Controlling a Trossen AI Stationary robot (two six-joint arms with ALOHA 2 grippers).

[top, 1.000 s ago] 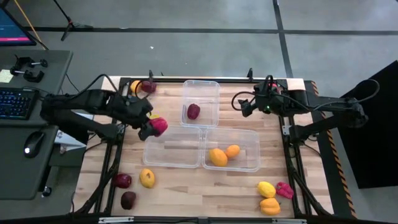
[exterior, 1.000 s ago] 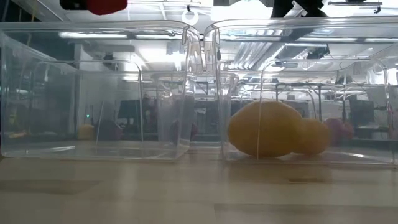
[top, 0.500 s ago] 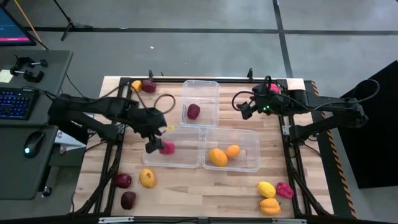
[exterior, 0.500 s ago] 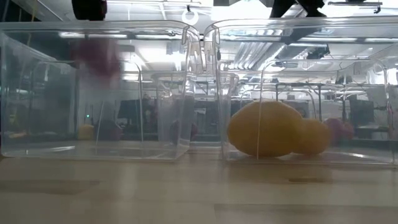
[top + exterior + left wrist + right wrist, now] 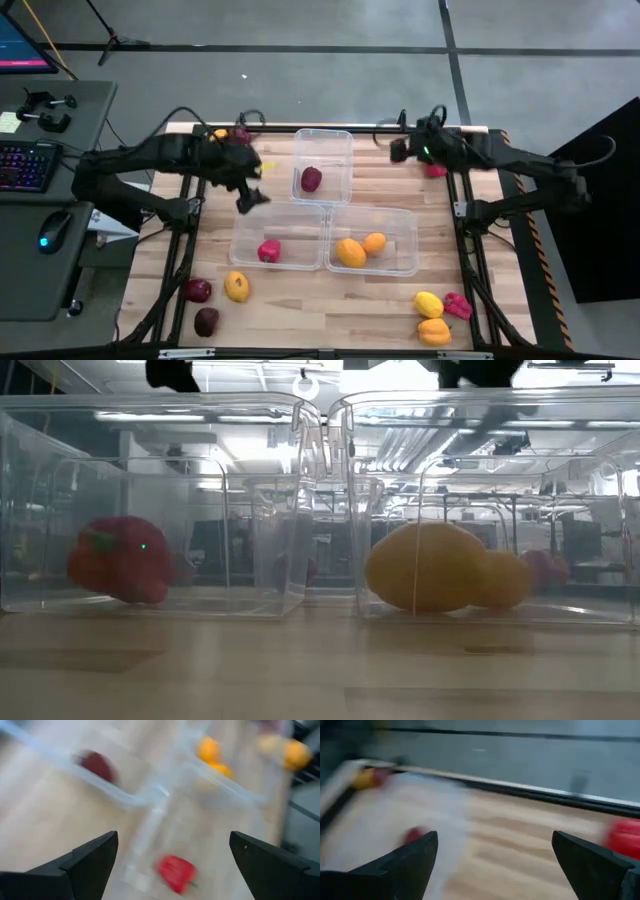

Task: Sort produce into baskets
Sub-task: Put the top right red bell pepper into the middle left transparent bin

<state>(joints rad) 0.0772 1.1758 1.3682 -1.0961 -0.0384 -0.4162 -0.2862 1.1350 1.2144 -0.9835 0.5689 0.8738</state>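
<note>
Three clear tubs stand mid-table: a far one [image 5: 322, 160] holding a maroon piece [image 5: 311, 179], a near-left one [image 5: 278, 235] holding a red pepper [image 5: 268, 250], and a near-right one [image 5: 375, 240] holding two orange-yellow pieces [image 5: 350, 252]. The pepper rests on the tub floor in the low view [image 5: 120, 558] and shows in the left wrist view [image 5: 176, 872]. My left gripper [image 5: 250, 197] is open and empty above the near-left tub's far edge, its fingers wide apart [image 5: 173, 836]. My right gripper [image 5: 398, 150] is open and empty near the table's far edge [image 5: 495, 836].
Loose pieces lie on the table: yellow and maroon at the far left corner [image 5: 228, 133], two maroon and one yellow at the near left [image 5: 237, 287], yellow, red and orange at the near right [image 5: 434, 318], and a red one beside the right arm [image 5: 436, 170].
My left gripper carried the red pepper over the near-left tub and opened. The pepper fell and now lies on the tub floor. The gripper has since drawn back toward the far edge. My right gripper has shifted toward the far edge.
</note>
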